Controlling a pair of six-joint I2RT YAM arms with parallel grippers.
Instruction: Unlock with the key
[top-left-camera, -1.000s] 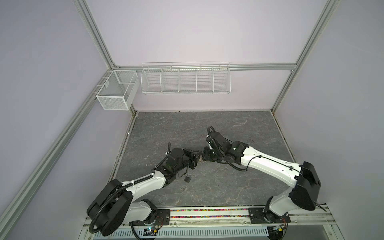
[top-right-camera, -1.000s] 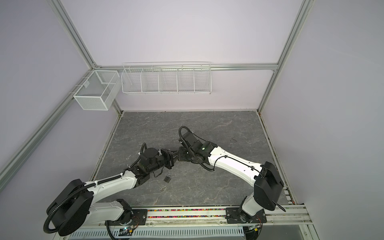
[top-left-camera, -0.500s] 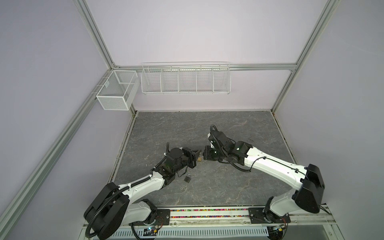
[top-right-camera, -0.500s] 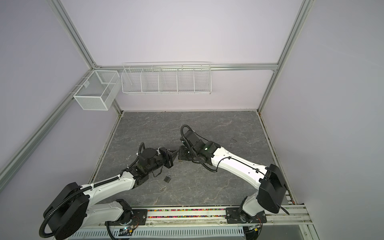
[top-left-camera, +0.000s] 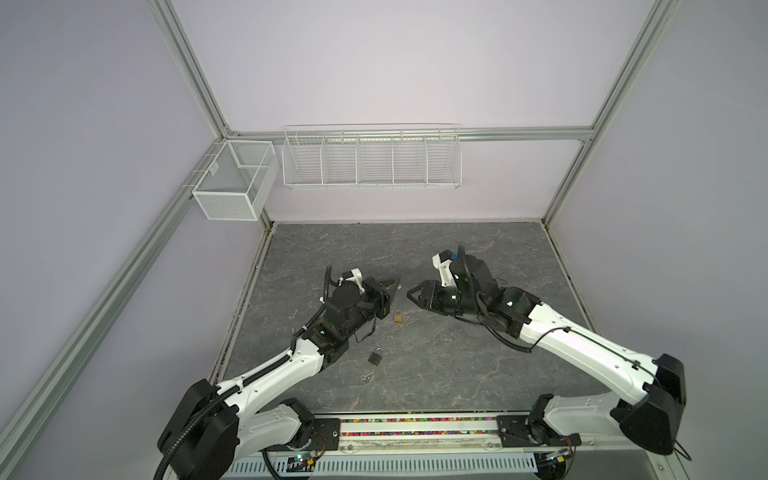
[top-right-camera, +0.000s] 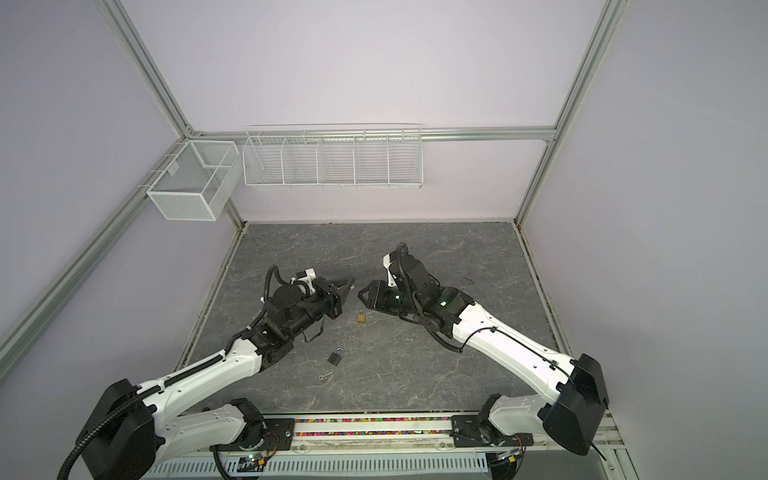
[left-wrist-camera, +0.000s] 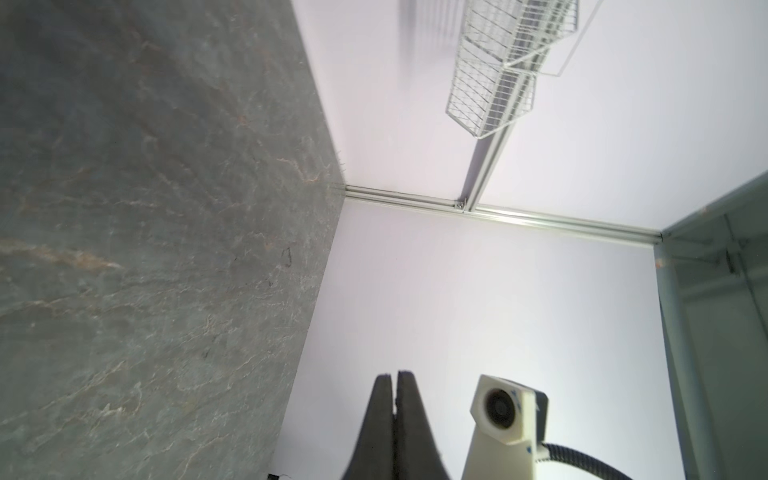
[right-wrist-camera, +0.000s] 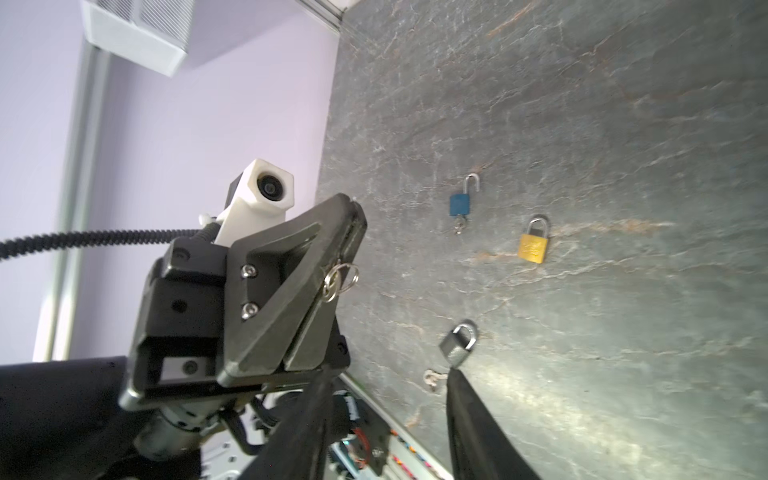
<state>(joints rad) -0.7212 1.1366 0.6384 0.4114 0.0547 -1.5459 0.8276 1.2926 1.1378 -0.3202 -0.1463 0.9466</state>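
Key on its ring (right-wrist-camera: 340, 281) is clamped between the pressed-together fingers of the left gripper (right-wrist-camera: 353, 210), over the grey table (top-left-camera: 457, 374). Right gripper (top-left-camera: 410, 293) faces it close by, with fingers apart and holding nothing. On the table lie a gold padlock (top-left-camera: 398, 318), a grey padlock (top-left-camera: 376, 356), a blue padlock (right-wrist-camera: 460, 202) with its shackle open, and a second small key (top-left-camera: 365, 377).

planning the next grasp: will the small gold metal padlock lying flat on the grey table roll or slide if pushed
The small gold metal padlock lies flat on its broad face, so it would probably slide rather than roll. It looks like solid metal: likely stiff and heavy for its size. It looks shut, so nothing should swing.
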